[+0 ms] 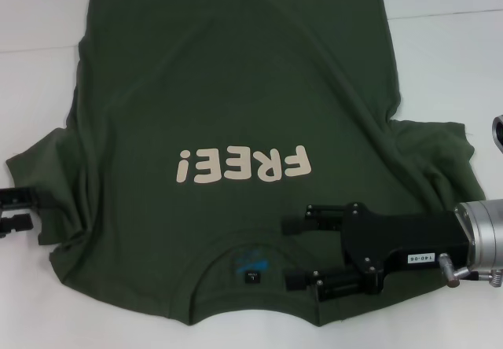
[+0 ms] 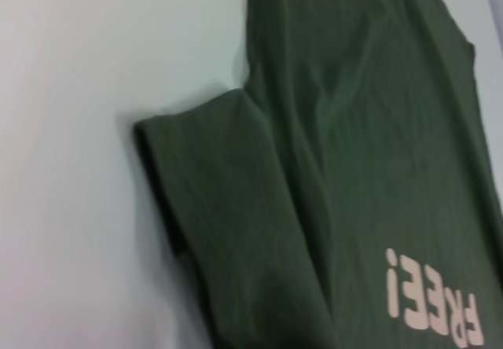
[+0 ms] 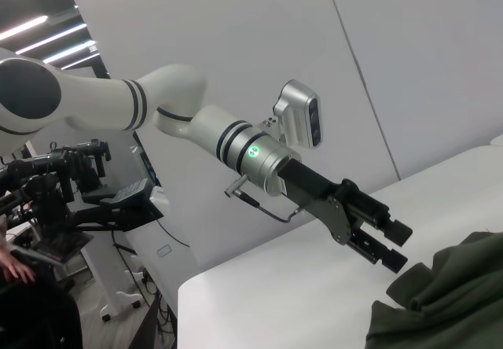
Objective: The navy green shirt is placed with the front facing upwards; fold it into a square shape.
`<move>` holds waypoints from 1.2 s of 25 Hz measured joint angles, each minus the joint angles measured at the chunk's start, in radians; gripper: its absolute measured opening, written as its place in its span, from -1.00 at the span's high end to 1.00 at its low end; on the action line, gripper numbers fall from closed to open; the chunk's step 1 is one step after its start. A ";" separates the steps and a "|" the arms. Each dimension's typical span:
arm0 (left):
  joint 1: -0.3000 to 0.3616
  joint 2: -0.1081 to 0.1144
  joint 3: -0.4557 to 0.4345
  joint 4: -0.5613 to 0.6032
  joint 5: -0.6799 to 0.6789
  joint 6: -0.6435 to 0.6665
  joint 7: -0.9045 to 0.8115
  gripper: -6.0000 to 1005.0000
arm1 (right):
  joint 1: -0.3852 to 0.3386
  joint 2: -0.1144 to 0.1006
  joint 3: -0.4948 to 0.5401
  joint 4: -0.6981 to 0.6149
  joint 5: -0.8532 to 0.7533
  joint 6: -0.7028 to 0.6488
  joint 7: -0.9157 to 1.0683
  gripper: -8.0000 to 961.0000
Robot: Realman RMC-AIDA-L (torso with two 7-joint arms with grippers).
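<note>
Reaching in: right gripper (image 1: 292,252) jaws open over shirt (image 1: 236,90) near collar; left gripper (image 1: 16,210) at left sleeve, jaws open, empty. Next: grip both for 1st fold.

The shirt (image 1: 236,90) is made of matt, soft cloth with shallow creases; its lettering (image 1: 244,166) is a flat, smooth cream print. A small black label (image 1: 251,276) is set inside the collar. The table (image 1: 440,50) is covered by a smooth white matt surface. The right gripper (image 1: 300,252) is built of black matt plastic or metal, joined to a brushed silver metal cuff (image 1: 481,231). The left gripper (image 3: 389,243) is finished in matt black; its arm (image 3: 118,105) is cased in glossy white shell.
</note>
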 joint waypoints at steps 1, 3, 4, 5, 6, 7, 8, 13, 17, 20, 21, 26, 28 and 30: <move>-0.001 0.000 0.003 -0.002 0.004 -0.005 -0.002 -0.38 | 0.000 0.000 0.000 0.000 0.000 0.000 0.000 -0.83; -0.004 0.000 0.008 -0.009 0.012 -0.009 -0.006 -0.38 | 0.000 0.000 0.002 0.000 0.000 0.000 0.000 -0.83; -0.006 0.000 0.010 -0.012 0.014 -0.009 -0.006 -0.38 | 0.000 0.000 0.002 0.000 0.000 0.000 0.000 -0.83; -0.007 0.000 0.011 -0.015 0.014 -0.011 -0.006 -0.38 | 0.001 0.000 0.003 0.000 0.000 0.000 0.000 -0.83; -0.008 0.000 0.012 -0.016 0.014 -0.013 -0.006 -0.38 | 0.001 0.000 0.003 0.000 0.000 0.000 0.000 -0.83; -0.009 -0.001 0.012 -0.017 0.014 -0.015 -0.006 -0.38 | 0.001 0.000 0.003 0.000 0.000 0.000 0.000 -0.83; -0.011 -0.002 0.012 -0.017 0.014 -0.016 -0.006 -0.38 | 0.001 0.000 0.003 0.000 0.000 0.000 0.000 -0.83; -0.020 -0.006 0.014 -0.023 0.015 -0.029 -0.006 -0.38 | -0.003 0.000 0.006 0.000 0.000 -0.002 0.000 -0.83; -0.027 -0.004 0.021 -0.044 0.015 -0.043 -0.006 -0.38 | -0.006 0.000 0.009 0.000 0.000 -0.003 0.000 -0.83; -0.029 -0.003 0.029 -0.051 0.015 -0.052 -0.007 -0.38 | -0.007 -0.001 0.013 0.000 0.000 -0.004 0.000 -0.83; -0.031 -0.003 0.030 -0.055 0.015 -0.054 -0.008 -0.38 | -0.007 -0.001 0.013 0.000 0.000 -0.004 0.000 -0.83; -0.035 -0.001 0.032 -0.066 0.015 -0.063 -0.008 -0.38 | -0.007 -0.002 0.014 0.000 0.000 -0.006 0.000 -0.83; -0.036 -0.001 0.036 -0.071 0.015 -0.068 -0.008 -0.38 | -0.007 -0.002 0.014 0.000 0.000 -0.007 0.000 -0.83; -0.036 0.000 0.039 -0.072 0.015 -0.070 -0.008 -0.38 | -0.007 -0.002 0.014 0.000 0.000 -0.007 0.000 -0.83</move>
